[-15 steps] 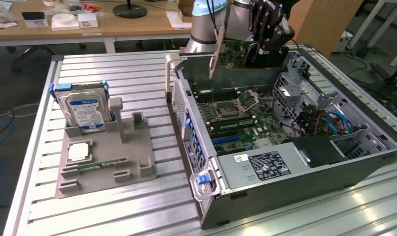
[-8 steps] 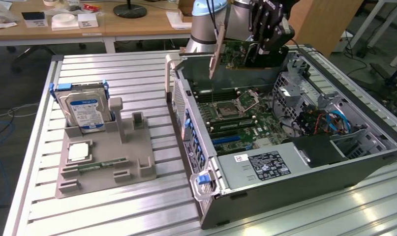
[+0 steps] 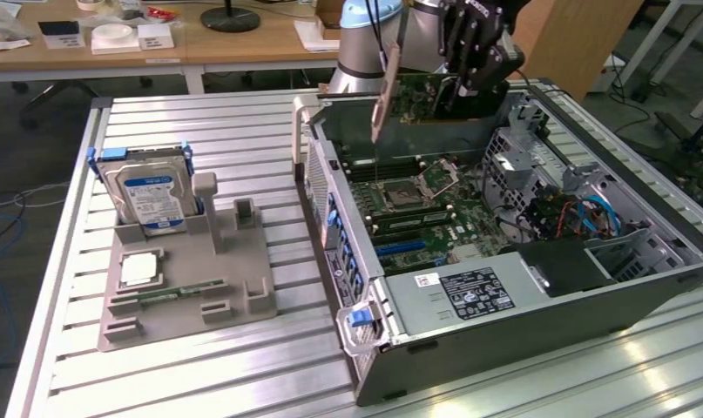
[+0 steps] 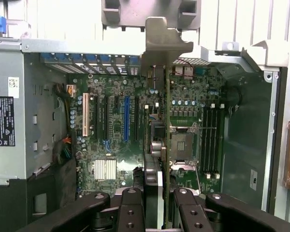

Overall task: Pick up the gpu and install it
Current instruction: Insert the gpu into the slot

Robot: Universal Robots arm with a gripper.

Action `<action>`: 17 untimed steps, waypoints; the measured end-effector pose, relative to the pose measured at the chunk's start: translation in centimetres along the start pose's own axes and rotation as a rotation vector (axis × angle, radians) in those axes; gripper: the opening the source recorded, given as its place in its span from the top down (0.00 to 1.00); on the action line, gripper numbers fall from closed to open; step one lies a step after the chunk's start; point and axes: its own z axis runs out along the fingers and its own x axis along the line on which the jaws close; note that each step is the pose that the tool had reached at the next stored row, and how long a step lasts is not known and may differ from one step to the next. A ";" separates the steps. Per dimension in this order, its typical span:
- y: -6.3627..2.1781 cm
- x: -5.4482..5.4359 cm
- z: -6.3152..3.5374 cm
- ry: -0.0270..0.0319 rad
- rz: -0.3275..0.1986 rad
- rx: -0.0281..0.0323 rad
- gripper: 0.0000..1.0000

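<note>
We've got the gpu (image 3: pixel 427 97) clamped edge-on between our fingers (image 4: pixel 135 212), hanging above the open case (image 3: pixel 584 287), bracket pointing away.

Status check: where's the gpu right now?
Gripper shut on gpu. Card held edge-down above the open computer case, not yet seated. Motherboard slots below look unobstructed.

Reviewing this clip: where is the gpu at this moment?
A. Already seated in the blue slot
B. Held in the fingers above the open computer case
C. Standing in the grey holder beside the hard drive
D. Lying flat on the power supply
B: the gripper holds the gpu above the open computer case, its bracket hanging over the motherboard.
</note>
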 end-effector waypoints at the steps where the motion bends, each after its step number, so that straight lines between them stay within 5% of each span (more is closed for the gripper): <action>1: 0.00 0.0 0.00 -0.0002 -0.010 -0.0004 0.72; 6: 0.00 0.0 0.01 -0.0001 -0.024 -0.0004 0.72; 11: -0.01 0.0 0.08 0.0002 -0.025 0.0129 0.72; 17: 0.01 -0.1 0.32 0.0013 -0.025 0.0140 0.72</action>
